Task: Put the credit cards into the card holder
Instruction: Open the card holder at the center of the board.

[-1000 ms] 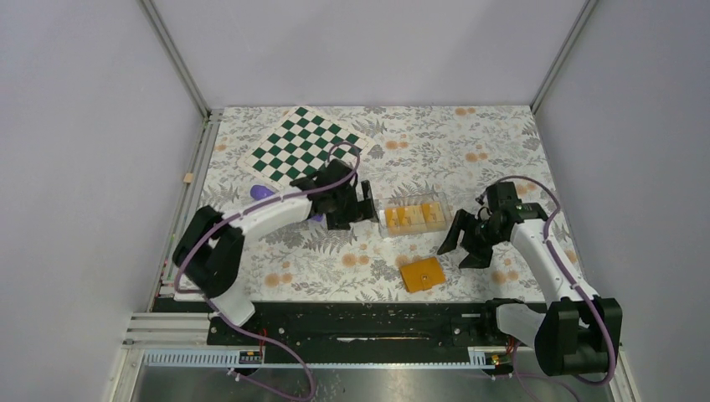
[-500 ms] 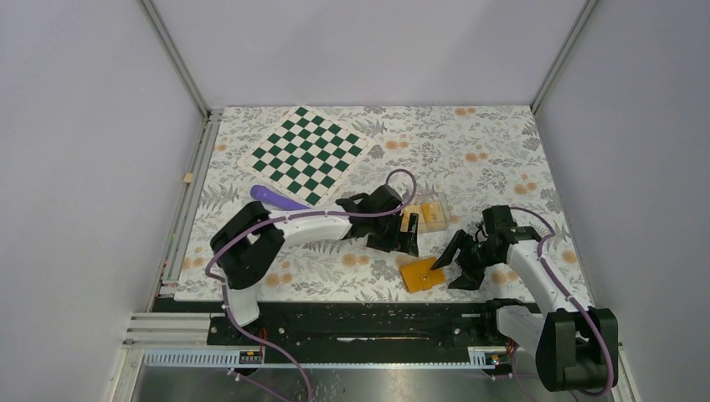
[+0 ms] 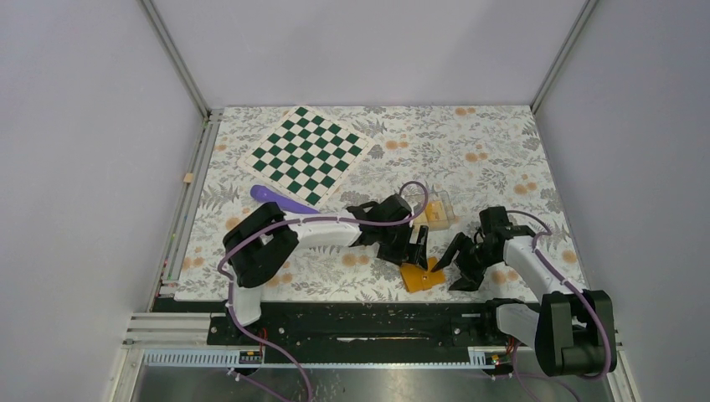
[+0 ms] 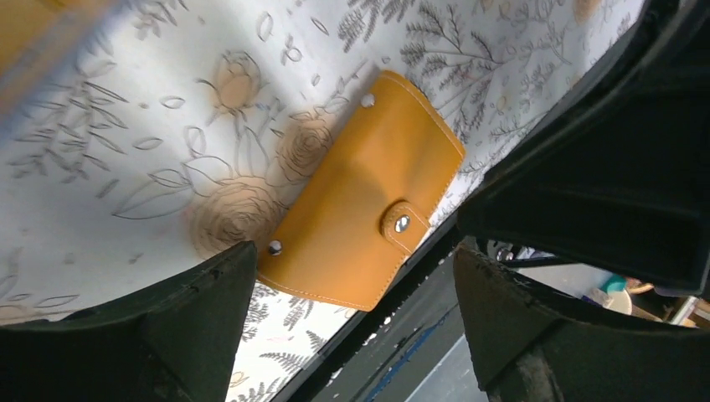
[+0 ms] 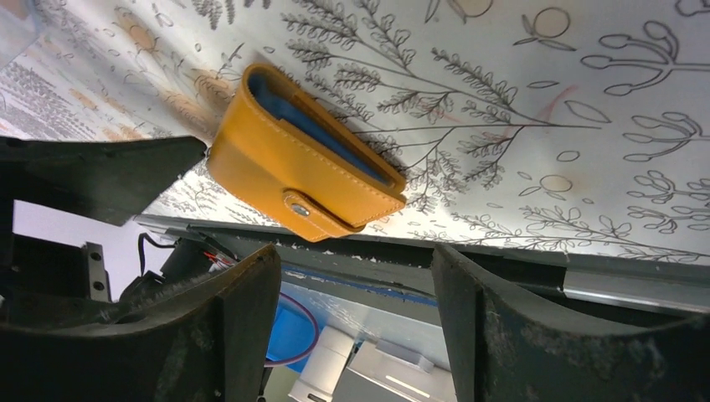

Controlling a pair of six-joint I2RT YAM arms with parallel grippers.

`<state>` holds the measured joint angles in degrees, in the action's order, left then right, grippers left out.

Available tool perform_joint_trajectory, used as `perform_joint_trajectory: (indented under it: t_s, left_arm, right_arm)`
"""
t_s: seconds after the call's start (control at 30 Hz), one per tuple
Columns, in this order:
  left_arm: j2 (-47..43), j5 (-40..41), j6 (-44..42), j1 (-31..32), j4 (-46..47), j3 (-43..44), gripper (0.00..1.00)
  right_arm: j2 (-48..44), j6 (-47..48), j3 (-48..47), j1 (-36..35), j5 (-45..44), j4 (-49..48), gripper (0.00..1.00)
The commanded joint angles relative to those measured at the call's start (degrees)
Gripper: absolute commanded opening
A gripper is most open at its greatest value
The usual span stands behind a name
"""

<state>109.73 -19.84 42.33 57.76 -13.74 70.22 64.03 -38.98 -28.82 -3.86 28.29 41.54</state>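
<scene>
- The card holder [image 3: 421, 275] is lying flat and closed on the flowered bench [image 3: 502, 159], close to the near edge and a little right of its middle. Its tab is sitting snapped on the orange face, and a strip of blue lining is showing along one side in the right wrist view.
- The left gripper [image 3: 416, 249] is reaching in from the left side and hovering at the holder's far-left edge. Its jaws are standing wide open and gripping nothing, and the holder is showing between them in the left wrist view.
- The right gripper [image 3: 452, 270] is hanging just beside the holder's right edge. Its jaws are also spread wide and holding nothing; I cannot tell whether a finger is touching the leather.
- A clear plastic box [image 3: 439, 213] with orange-yellow pieces inside is sitting just beyond the left gripper toward the far edge, partly hidden by that arm.
- A green-and-white chessboard mat [image 3: 308, 153] is lying toward the far-left corner, with a purple object [image 3: 280, 198] lying just beside its near edge.
</scene>
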Motion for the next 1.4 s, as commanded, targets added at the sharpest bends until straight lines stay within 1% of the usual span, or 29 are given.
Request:
perform_joint_trajectory:
  t_s: [0.0,0.1,0.13,0.2,0.27,0.37,0.57,0.77,0.9,1.07,1.17,1.27,1.37]
  left_arm:
    - [-1.06,-4.63,3.86,0.72,5.38,-3.79,0.86]
    - [-2.11,-4.75,5.02,0.95,5.77,-5.11,0.86]
    - [-2.61,-4.66,5.04,0.95,5.68,-5.71,0.86]
    - [-3.47,-5.14,5.05,0.95,5.66,-6.51,0.86]
    - [-3.83,-6.29,5.67,1.02,6.04,-7.33,0.84]
    - [-5.45,-7.22,8.07,1.41,8.43,-10.03,0.81]
    - [-10.30,-6.48,14.58,1.48,15.85,-16.49,0.78]
    - [-10.61,-5.75,19.76,1.48,21.88,-19.79,0.77]
    - [-8.92,-4.72,22.54,1.44,22.07,-19.58,0.77]
    - [-6.23,-4.96,26.09,1.48,23.58,-18.32,0.70]
    - [-6.05,-4.67,26.79,1.48,23.24,-17.87,0.68]
    - [-6.27,-4.27,26.84,1.47,22.44,-17.83,0.67]
    - [-6.46,-3.03,26.25,1.46,19.01,-17.29,0.67]
  right_arm:
    - [1.72,-0.99,1.10,-0.36,-0.32,-2.72,0.72]
    - [5.25,-0.04,0.59,-0.38,-0.35,-4.83,0.72]
    - [6.97,0.22,0.41,-0.36,0.40,-5.82,0.70]
    - [10.59,0.89,-0.24,-0.38,2.83,-8.01,0.62]
    - [13.76,1.55,-1.21,-0.35,5.01,-10.04,0.57]
    - [17.32,3.75,-4.56,-0.37,6.21,-10.06,0.54]
    - [19.58,6.56,-9.34,-0.73,8.44,-8.57,0.45]
    - [21.73,8.66,-9.52,-2.53,7.33,-7.64,0.45]
    - [23.20,10.02,-8.82,-3.91,6.75,-7.74,0.44]
    - [24.19,12.32,-9.95,-5.39,8.32,-7.38,0.43]
    - [23.90,12.87,-10.65,-5.95,9.22,-6.83,0.43]
    - [23.00,13.46,-11.32,-6.25,5.85,-4.44,0.43]
    - [19.39,12.99,-11.28,-6.22,-2.01,-1.21,0.45]
